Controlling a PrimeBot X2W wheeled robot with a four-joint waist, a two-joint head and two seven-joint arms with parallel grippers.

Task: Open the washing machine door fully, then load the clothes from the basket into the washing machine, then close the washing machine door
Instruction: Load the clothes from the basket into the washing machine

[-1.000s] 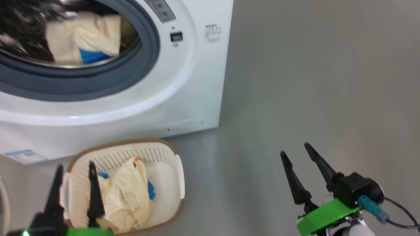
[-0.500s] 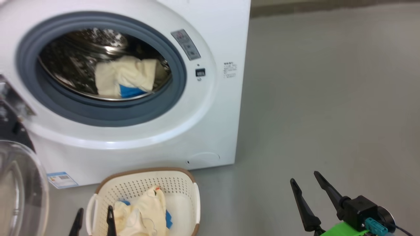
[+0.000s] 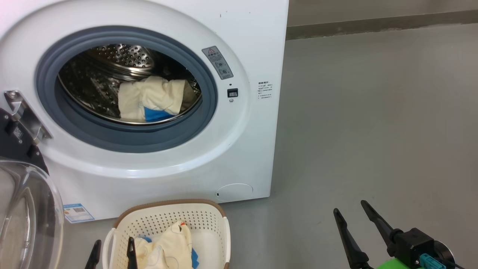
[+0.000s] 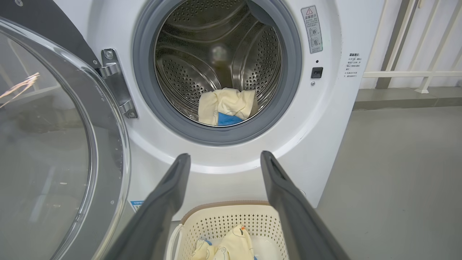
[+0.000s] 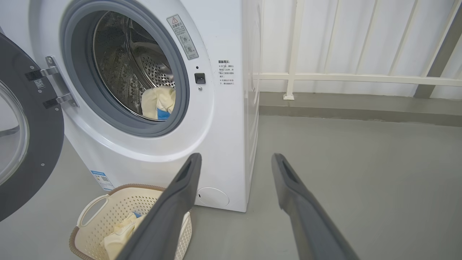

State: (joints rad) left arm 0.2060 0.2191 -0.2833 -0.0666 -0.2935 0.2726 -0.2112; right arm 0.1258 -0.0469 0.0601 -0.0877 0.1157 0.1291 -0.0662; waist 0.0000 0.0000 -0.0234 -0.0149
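The white washing machine (image 3: 257, 41) stands with its door (image 3: 26, 216) swung wide to the left, glass bowl showing. Inside the steel drum lie cream clothes (image 3: 153, 97) with a blue piece (image 4: 227, 120). On the floor in front sits the cream basket (image 3: 209, 218), holding more cream and blue clothes (image 3: 173, 246). My left gripper (image 3: 114, 243) hovers open just above the basket's near left side, nothing between its fingers. My right gripper (image 3: 351, 211) stands open over bare floor, to the right of the machine. In the right wrist view the basket (image 5: 108, 206) sits at lower left.
Grey floor (image 3: 373, 112) stretches to the right of the machine. A white railing (image 5: 361, 77) and a low kerb run along the back wall. The door's metal hinge (image 3: 22, 112) juts out at the machine's left.
The head camera has tilted up, so the machine's opening and door came into view and the basket slid low. Both grippers stay open; clothes have not moved.
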